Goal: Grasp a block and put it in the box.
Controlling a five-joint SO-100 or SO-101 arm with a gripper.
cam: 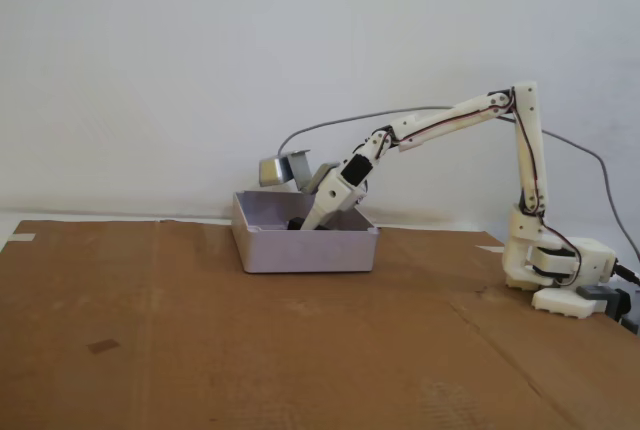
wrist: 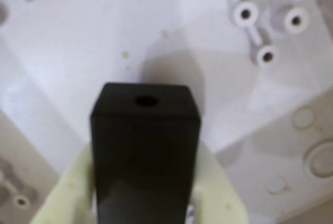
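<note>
A makeshift hobby bench is suggested: tabletop (cam: 200,330) covered with flattened cardboard, bare white wall (cam: 200,50) behind, loose cable (cam: 330,128) trailing.

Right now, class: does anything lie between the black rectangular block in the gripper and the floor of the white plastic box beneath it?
Nothing visible does. The black rectangular block sits between the cream gripper's fingers, already inside the white plastic box; the box floor ahead is bare.

Box walls (cam: 305,250) close around the lowered arm (cam: 340,185); open cardboard (cam: 200,350) all around outside.
</note>
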